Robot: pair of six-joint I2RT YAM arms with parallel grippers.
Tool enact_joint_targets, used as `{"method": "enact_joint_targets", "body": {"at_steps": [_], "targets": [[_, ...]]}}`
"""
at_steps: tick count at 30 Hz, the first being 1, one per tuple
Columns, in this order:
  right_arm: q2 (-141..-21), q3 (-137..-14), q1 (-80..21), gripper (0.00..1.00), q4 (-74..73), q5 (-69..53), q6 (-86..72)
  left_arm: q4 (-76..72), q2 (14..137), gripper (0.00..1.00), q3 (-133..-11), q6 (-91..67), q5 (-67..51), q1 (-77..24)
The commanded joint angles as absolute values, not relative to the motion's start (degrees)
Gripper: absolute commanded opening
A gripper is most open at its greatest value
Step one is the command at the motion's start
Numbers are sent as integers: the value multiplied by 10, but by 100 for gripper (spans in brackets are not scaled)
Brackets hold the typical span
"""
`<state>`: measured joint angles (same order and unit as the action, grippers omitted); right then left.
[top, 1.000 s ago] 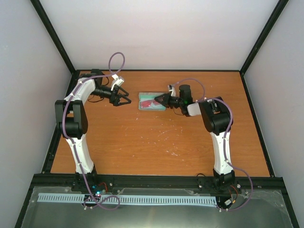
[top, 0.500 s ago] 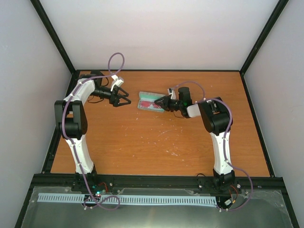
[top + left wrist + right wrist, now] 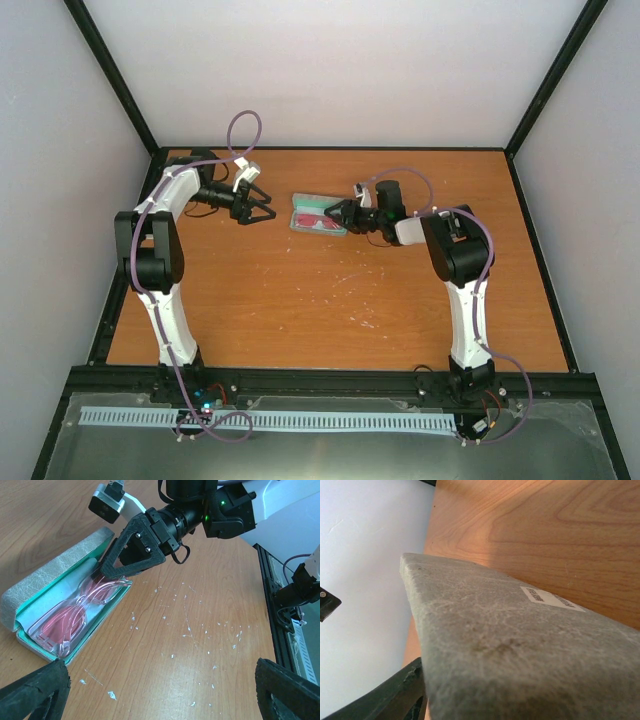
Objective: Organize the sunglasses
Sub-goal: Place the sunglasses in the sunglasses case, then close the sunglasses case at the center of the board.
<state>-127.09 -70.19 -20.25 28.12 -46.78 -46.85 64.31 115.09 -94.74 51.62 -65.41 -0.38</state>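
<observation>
Tally for your log:

- Arms: two, the left arm (image 3: 165,250) and the right arm (image 3: 462,290).
- Grippers: two, one per arm, the left gripper (image 3: 262,211) and the right gripper (image 3: 333,212).
- Wrist cameras in view: two, the left wrist camera (image 3: 244,172) and the right wrist camera (image 3: 106,504).
- Green lights (image 3: 206,517): two, lit on the right arm's wrist.
- Sunglasses (image 3: 75,612): one pair; you can count two lenses in the left wrist view.
- Case (image 3: 55,555): one.
- White label (image 3: 552,599) on the grey case surface: one.
- Table (image 3: 330,300): one.
- White specks (image 3: 111,695) on the wood: many, too small and scattered for you to count.
</observation>
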Motion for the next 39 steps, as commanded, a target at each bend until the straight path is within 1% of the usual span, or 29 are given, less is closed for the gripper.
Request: {"method": "enact_joint_targets", "body": {"at_steps": [1, 6, 7, 8, 21, 30, 39], "targets": [[-1245, -701, -199, 58, 254, -455, -445, 639, 1133, 100, -952, 533, -676, 3], [-1237, -710, -199, 67, 227, -454, -422, 639, 1132, 100, -951, 533, -676, 3], [-1235, -711, -198, 93, 223, -453, -419, 639, 1133, 100, -951, 533, -676, 3], [-1233, -711, -198, 99, 217, -453, -416, 639, 1132, 100, -952, 533, -676, 3], [-1201, -719, -194, 100, 140, -433, -369, 641, 1131, 100, -948, 540, -678, 3], [-1186, -746, -191, 100, 72, -412, -318, 642, 1130, 100, -946, 543, -679, 3], [-1146, -771, -179, 100, -26, -370, -246, 641, 1135, 100, -952, 545, -674, 3]]}}
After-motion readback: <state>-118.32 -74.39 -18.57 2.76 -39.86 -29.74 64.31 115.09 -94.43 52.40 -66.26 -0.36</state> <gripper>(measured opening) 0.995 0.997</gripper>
